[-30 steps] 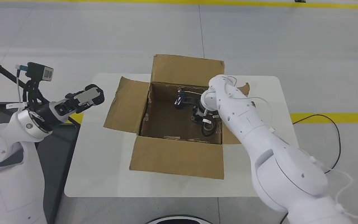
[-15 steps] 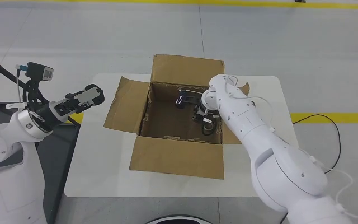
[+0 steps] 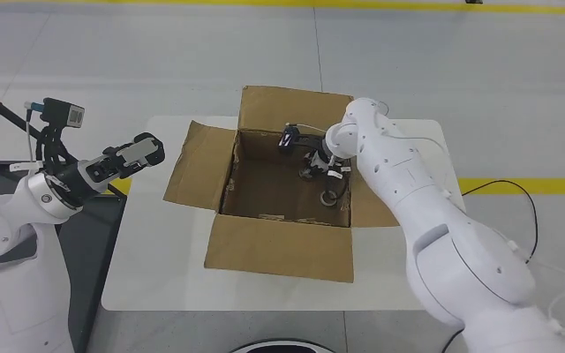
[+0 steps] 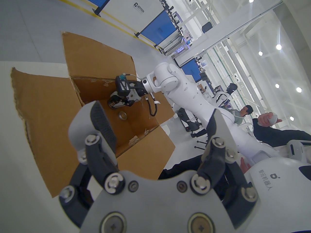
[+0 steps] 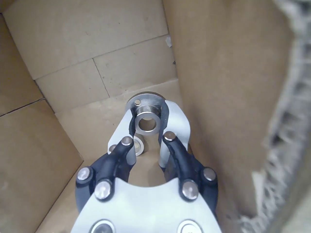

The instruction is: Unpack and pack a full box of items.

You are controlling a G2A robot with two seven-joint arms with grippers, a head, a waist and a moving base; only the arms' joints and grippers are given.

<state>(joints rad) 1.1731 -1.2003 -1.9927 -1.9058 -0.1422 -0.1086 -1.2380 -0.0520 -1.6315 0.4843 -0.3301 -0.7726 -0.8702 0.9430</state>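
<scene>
An open cardboard box [image 3: 278,247] stands on the white table [image 3: 159,265]. My right gripper [image 5: 148,113] is inside the box near its right wall, shut on a flanged metal bushing [image 5: 147,124] and holding it above the floor. From above, that gripper [image 3: 311,166] sits toward the back right of the box. A second metal ring [image 3: 328,197] lies on the box floor under it, also seen as the ring [image 4: 122,115] from the left. My left gripper [image 4: 158,122] hangs open and empty off the table's left side [image 3: 150,148].
The box's flaps are folded outward on all sides; the left flap [image 3: 199,163] and front flap [image 3: 282,265] cover part of the table. Bare table lies in front of and to the left of the box. Most of the box floor [image 5: 73,73] is bare cardboard.
My right gripper has risen from the box floor and drawn toward the back, carrying the flanged bushing. The ring on the floor now shows beneath it. The left arm has not moved.
</scene>
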